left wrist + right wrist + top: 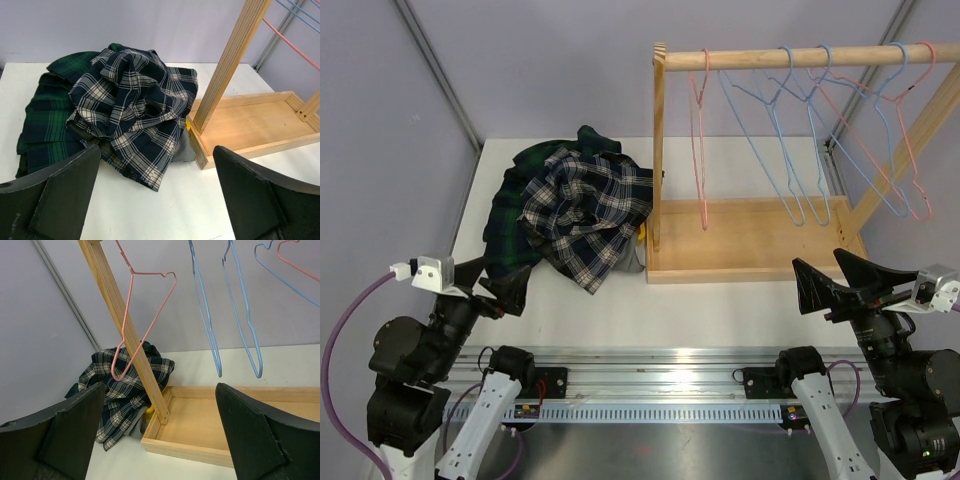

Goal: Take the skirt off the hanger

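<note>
A navy-and-white plaid skirt (585,212) lies crumpled on a pile with a green plaid garment (510,222) at the table's left, beside the wooden rack's post (658,150); it also shows in the left wrist view (135,105) and the right wrist view (122,390). Several bare wire hangers hang on the rail, a pink one (700,140) nearest the post and blue ones (790,150) beside it. No hanger carries a skirt. My left gripper (492,278) is open and empty, just in front of the pile. My right gripper (835,280) is open and empty, in front of the rack's tray.
The rack's wooden tray base (750,265) stands at the right. A grey cloth and a yellow item (187,145) sit under the pile against the tray. A metal rail (660,385) runs along the near edge. Purple walls surround the table.
</note>
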Robot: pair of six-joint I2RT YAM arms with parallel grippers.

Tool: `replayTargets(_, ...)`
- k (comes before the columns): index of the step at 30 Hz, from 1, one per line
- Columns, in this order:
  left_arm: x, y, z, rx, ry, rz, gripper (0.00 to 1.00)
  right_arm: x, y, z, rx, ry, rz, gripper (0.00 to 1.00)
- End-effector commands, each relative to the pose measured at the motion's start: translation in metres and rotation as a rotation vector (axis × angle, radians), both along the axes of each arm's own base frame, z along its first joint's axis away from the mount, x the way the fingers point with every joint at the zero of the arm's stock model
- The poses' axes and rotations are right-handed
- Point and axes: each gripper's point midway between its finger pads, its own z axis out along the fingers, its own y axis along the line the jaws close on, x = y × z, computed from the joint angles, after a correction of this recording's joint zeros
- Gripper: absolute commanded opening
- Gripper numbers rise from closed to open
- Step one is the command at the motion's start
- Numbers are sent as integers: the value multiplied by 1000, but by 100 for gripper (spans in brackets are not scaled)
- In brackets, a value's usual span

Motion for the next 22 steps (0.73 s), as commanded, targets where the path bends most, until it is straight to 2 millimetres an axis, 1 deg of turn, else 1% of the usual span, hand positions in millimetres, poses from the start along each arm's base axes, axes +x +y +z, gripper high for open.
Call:
replayTargets(1,-1,6,15,17,-36,27,99,5,-1,7,11,-13,-12,99)
replayTargets(4,-4,11,21,18,-55,47,99,5,-1,7,14,-11,-11,99)
replayTargets(9,-10,13,33,33,-79,47,99,4,-2,6,13,-9,-14,99)
replayTargets(16,-12,15,40,46,-105,51,99,5,-2,3,16,-2,-16,99)
replayTargets(19,-10,17,41,59,-104,62,99,4,-2,3,14,-6,-17,99)
replayTargets(21,-2,15,35,78,-60,61,99,5,-2,2,10,-4,-16,99)
replayTargets(22,1,21,35,88,-52,97,99,4,-3,2,5,-7,-20,100)
